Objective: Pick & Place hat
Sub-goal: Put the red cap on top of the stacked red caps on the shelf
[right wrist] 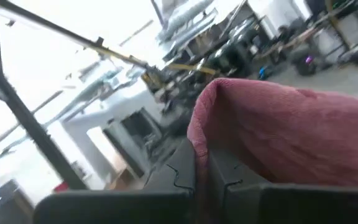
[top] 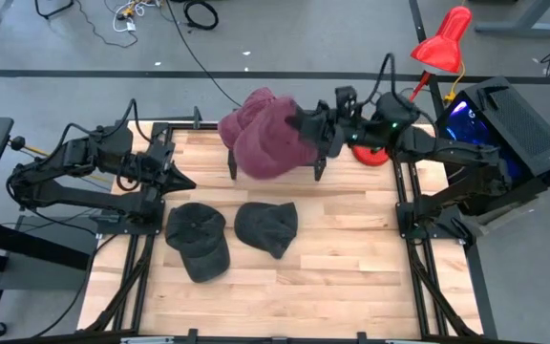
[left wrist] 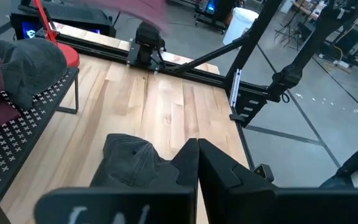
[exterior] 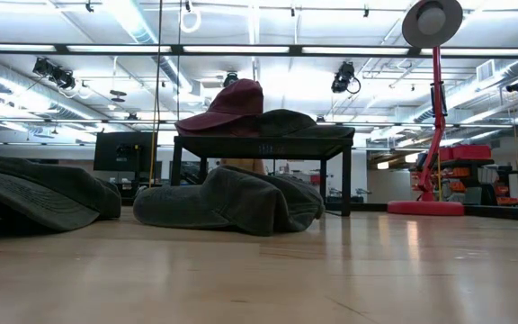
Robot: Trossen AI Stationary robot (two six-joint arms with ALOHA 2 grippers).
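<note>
My right gripper (top: pixel 299 126) clenched on maroon hat (top: pixel 261 143), holding it up over the black rack (exterior: pixel 263 142) at the table's (top: pixel 351 277) far edge. Another maroon hat (exterior: pixel 227 106) and a dark hat (exterior: pixel 290 120) sit on rack top. Left gripper (top: pixel 181 179) pinched shut, nothing in it, high above the table. Second dark cap (top: pixel 267 227) lies near, mid-table.

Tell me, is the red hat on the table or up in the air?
Up: the right gripper holds the red hat above the black stand.
</note>
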